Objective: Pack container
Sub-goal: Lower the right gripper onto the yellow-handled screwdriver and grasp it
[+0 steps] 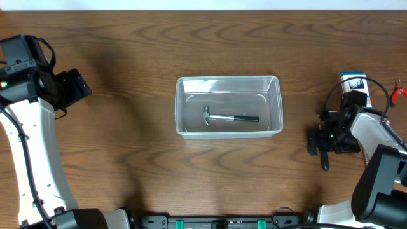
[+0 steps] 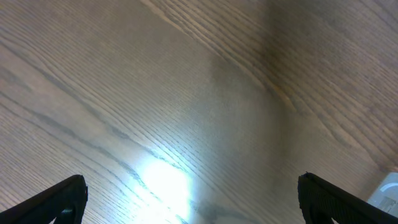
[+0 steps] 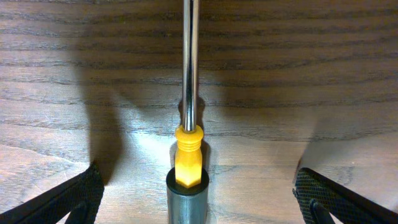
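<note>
Fingers of my left gripper and right gripper stood wide apart, gripping nothing, the right astride a screwdriver; the clear container, at the centre of the table with a hammer inside, looked light, stiff and slick, probably best taken by its thickened rim.

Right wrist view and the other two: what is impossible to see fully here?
Screwdriver, right wrist: tip cut by top edge, handle by bottom edge.
Box, overhead: partly behind the right arm; print too small.
Red thing, overhead: cut by right edge, unidentifiable.
Pale thing, left wrist: cut by the corner.
</note>
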{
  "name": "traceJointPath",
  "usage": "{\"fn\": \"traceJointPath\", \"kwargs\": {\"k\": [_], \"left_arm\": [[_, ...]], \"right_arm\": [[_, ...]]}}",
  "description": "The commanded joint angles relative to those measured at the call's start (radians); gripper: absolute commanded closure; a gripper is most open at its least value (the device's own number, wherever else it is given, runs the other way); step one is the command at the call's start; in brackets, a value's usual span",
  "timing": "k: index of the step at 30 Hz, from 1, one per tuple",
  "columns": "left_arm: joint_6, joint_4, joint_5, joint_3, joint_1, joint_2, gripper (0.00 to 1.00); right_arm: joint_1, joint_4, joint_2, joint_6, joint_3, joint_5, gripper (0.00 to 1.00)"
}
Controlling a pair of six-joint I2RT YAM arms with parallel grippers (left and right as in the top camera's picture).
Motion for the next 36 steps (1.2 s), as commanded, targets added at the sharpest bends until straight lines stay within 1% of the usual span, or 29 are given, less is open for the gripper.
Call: {"fn": "traceJointPath", "kwargs": {"k": [1,10,13,17,19,20,23,26,28,32,35,36], "left_arm": [[0.006,0.0,-0.008,0.016,0.002,-0.008,0.02],[0.006,0.0,-0.008,0.016,0.002,-0.008,0.02],[0.006,0.0,-0.008,0.016,0.002,-0.008,0.02],[0.006,0.0,-0.008,0.016,0.002,-0.008,0.02],[0.006,0.0,-0.008,0.016,0.002,-0.008,0.02],[0.006,0.0,-0.008,0.016,0.002,-0.008,0.02],[0.006,0.0,-0.008,0.016,0.002,-0.008,0.02],[0.006,0.0,-0.009,0.016,0.002,-0.008,0.02],[0.006,0.0,-0.008,0.016,0.002,-0.008,0.02],[0.006,0.0,-0.008,0.016,0.002,-0.008,0.02],[0.006,0.0,-0.008,0.016,0.002,-0.008,0.02],[0.006,0.0,-0.008,0.016,0.002,-0.008,0.02]], "right_arm": [[-0.003,0.015,0.009,0.014,-0.027,0.005,0.01],[-0.003,0.029,0.009,0.03,-0.035,0.01,0.01],[-0.003,0.03,0.009,0.036,-0.035,0.01,0.07],[-0.003,0.027,0.009,0.063,-0.035,0.036,0.18],[-0.003,0.027,0.009,0.07,-0.035,0.037,0.31],[-0.003,0.027,0.009,0.071,-0.035,0.036,0.33],[-0.003,0.027,0.009,0.07,-0.035,0.036,0.35],[-0.003,0.026,0.009,0.07,-0.035,0.036,0.39],[-0.003,0.026,0.009,0.07,-0.035,0.036,0.45],[-0.003,0.026,0.009,0.069,-0.035,0.04,0.64],[-0.003,0.029,0.009,0.069,-0.035,0.041,0.74],[-0.003,0.029,0.009,0.069,-0.035,0.043,0.75]]}}
